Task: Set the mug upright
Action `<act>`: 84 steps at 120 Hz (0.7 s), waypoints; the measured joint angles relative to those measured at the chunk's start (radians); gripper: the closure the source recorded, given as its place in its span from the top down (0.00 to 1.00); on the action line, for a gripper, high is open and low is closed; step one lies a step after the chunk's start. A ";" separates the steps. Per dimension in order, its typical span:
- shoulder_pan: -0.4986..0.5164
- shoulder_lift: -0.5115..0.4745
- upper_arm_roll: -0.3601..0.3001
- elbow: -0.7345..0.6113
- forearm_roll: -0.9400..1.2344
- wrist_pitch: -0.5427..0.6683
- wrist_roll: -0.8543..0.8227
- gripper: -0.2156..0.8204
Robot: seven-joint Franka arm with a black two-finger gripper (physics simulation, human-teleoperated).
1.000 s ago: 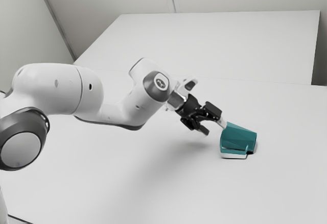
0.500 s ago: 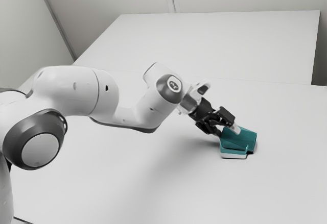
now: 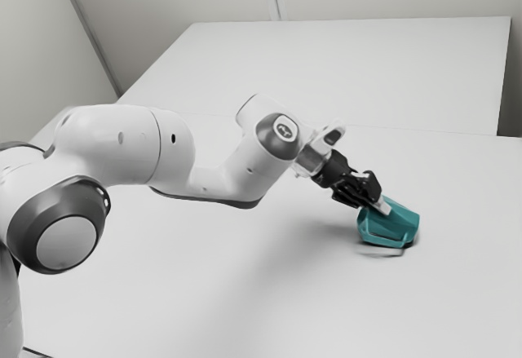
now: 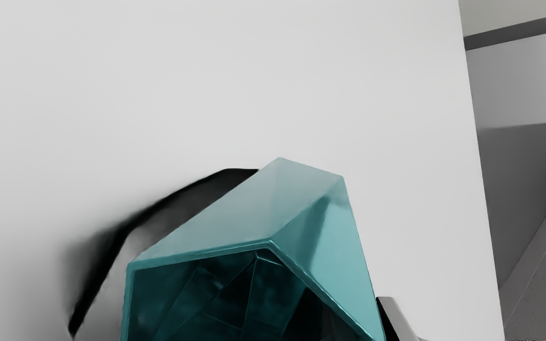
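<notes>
Mug has turned and shifted toward the exterior view's right; it is tipped sideways at the tool, whose closure cannot be confirmed; judged light, rigid, slippery; grasp wall near rim.

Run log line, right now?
tool: at mug | mug: tipped, opening toward tool | grip: unclear | mug upright: no

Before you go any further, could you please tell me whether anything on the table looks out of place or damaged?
Yes, the mug: it is tipped over at the table, its open mouth turned toward the gripper, when a mug would normally stand on its base. I see no spill or break.
</notes>
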 joint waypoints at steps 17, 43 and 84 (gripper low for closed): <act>-0.009 -0.001 0.000 0.002 0.000 0.001 0.003 0.07; -0.022 -0.010 0.000 0.029 0.019 0.002 0.000 0.05; 0.010 -0.096 0.010 -0.001 0.253 0.007 -0.037 0.04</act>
